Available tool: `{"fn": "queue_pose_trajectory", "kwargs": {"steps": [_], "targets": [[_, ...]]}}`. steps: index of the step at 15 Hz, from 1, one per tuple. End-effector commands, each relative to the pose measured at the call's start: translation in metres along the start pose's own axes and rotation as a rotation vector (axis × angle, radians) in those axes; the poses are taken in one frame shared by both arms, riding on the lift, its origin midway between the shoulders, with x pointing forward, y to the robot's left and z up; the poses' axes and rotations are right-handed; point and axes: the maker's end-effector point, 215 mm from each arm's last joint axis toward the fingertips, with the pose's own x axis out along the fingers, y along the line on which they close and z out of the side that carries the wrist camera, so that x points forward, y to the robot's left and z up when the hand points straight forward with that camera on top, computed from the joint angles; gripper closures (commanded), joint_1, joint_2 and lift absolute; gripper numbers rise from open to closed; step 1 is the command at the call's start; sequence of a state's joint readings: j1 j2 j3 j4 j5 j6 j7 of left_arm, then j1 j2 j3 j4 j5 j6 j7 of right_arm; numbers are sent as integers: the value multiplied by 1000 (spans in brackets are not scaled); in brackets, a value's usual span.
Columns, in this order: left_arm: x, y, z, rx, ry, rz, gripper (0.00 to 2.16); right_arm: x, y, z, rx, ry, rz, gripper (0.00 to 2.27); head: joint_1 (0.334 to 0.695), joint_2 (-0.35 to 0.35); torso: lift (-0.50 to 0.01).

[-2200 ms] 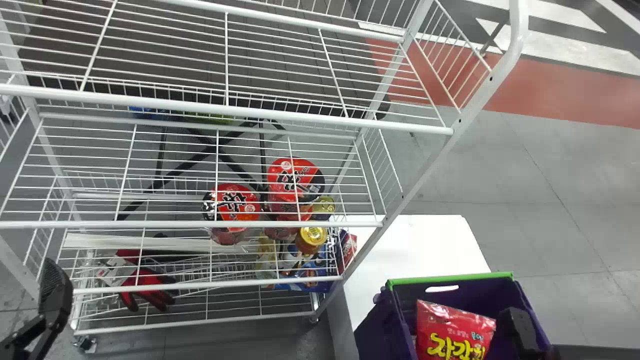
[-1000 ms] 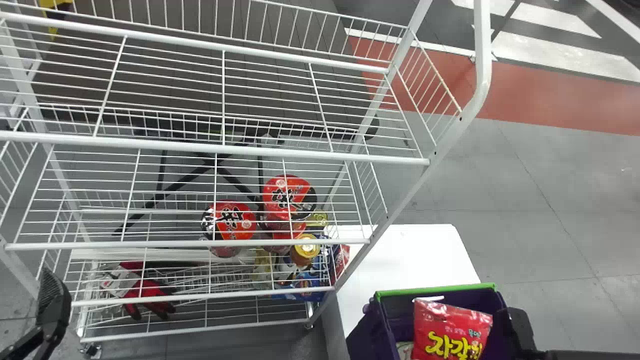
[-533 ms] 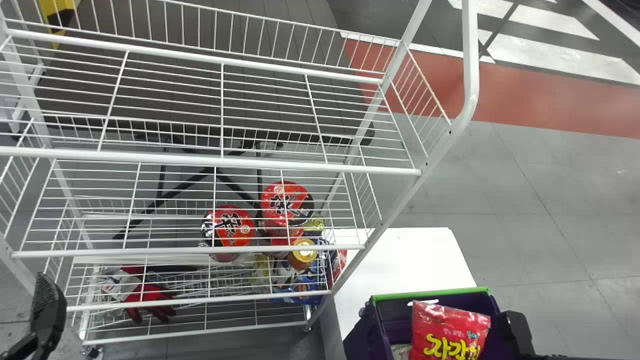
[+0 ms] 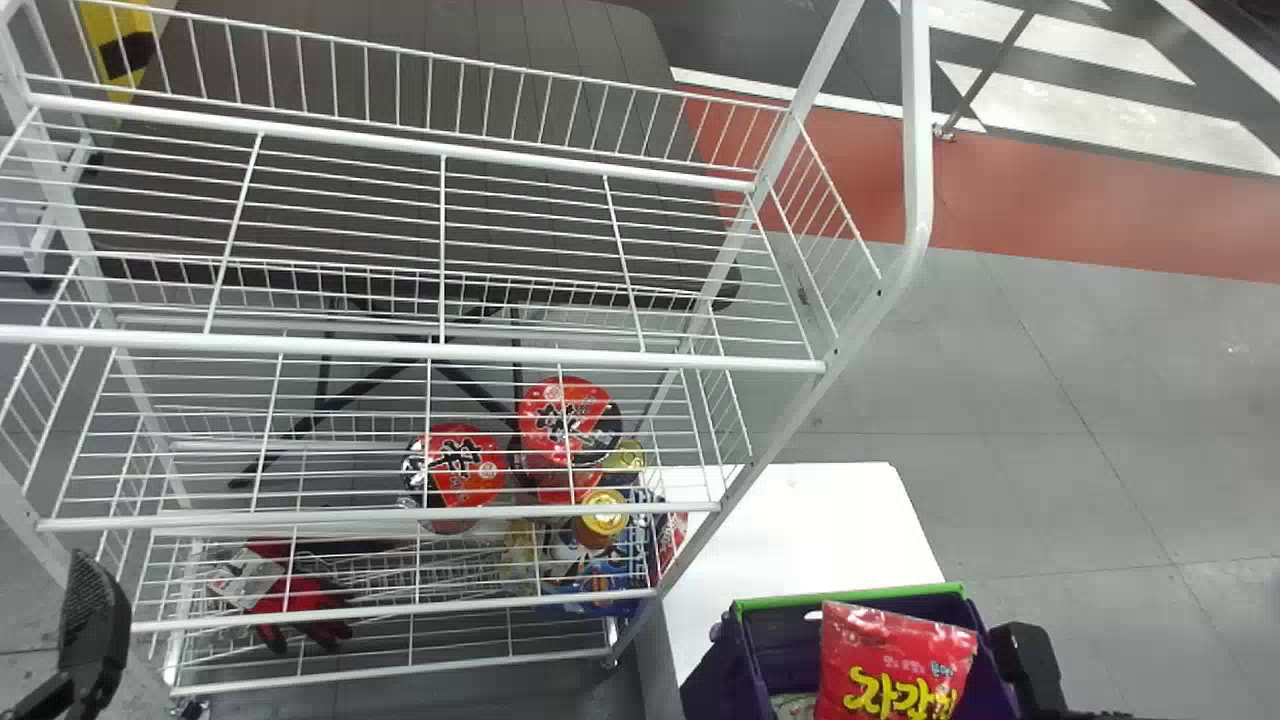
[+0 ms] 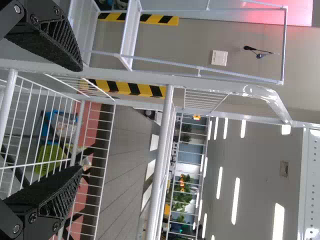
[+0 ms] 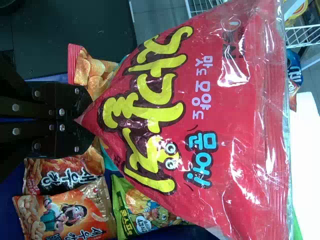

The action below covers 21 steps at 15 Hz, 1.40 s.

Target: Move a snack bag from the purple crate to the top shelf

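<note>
1. Biggest first, we have the white wire rack (image 4: 440,350), running from nine o'clock across to twelve in the head view, with its wire levels one above another.
2. We see the white table (image 4: 800,530) between four and five o'clock, just beside the rack.
3. The purple crate (image 4: 775,640), edged in green along its far rim, sits at five.
4. Our snack bag (image 4: 895,660), red with yellow lettering, is at five too, over the crate and in front of that far rim – so it is off the shelves.
5. At four o'clock is the right gripper (image 4: 1030,665); in the right wrist view the right gripper (image 6: 77,120) is pinching one end of our bag.
6. The left gripper (image 4: 95,615) hangs at eight, beside the rack, its fingers spread with nothing between them.
7. Smaller snack packs (image 6: 75,215) lie beneath our bag.
8. Two red noodle bowls (image 4: 460,470) stand in the rack, toward six.
9. Red gloves (image 4: 300,592) lie on a lower level at eight – near some wire mesh.
</note>
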State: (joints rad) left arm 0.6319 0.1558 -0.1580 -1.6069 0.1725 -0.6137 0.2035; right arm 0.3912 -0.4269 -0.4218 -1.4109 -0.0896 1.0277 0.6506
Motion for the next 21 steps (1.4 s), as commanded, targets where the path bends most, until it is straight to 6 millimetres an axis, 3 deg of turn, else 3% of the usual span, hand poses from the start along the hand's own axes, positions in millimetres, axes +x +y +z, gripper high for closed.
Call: {"fn": "queue_pose_trajectory", "kwargs": {"steps": [1,21], "targets": [[1,0,1,-2,-2,0,124,2,2,-1,0,-1,4,1686,695,-350,-103],[1,3,1,2,-4,3,124,5,4,3,-14,-11,7,1686,695,-350,-23]]}}
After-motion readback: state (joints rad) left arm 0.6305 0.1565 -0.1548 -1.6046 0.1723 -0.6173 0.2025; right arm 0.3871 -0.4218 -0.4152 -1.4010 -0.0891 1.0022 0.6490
